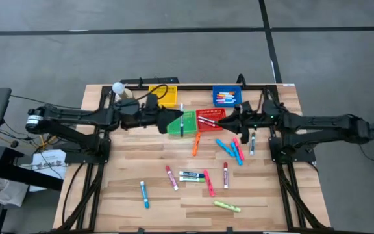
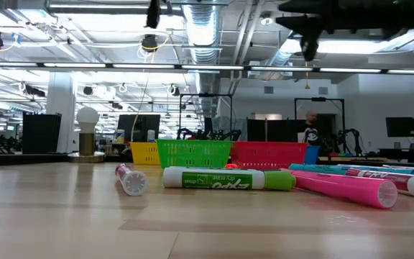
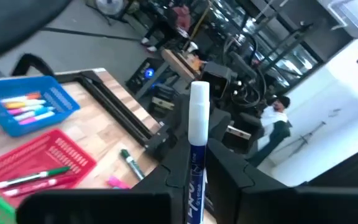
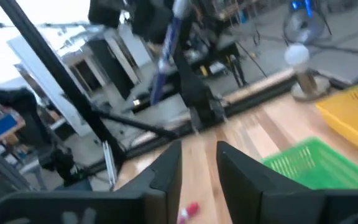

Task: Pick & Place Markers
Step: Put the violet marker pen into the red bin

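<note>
You have the left gripper at the center of the high view, above the green basket, clamped on a white-barrelled blue marker. The left wrist view shows that pen standing up between the fingers, white end outward; it is probably held there for dropping into a basket. Its blue lettering looks like "EXPO", though only part shows.

Right of it, the red basket holds a few pens, and the blue basket in the upper center carries several more; the yellow basket sits behind the left arm.

Your right gripper hangs at the red basket's right edge. Its fingers stand slightly apart with nothing between them, likely just emptied or about to reach.

The rest of the markers lie scattered over the wooden surface in the lower half of the high view. In the low view, a green marker in front reads "EXPO" upside down.
</note>
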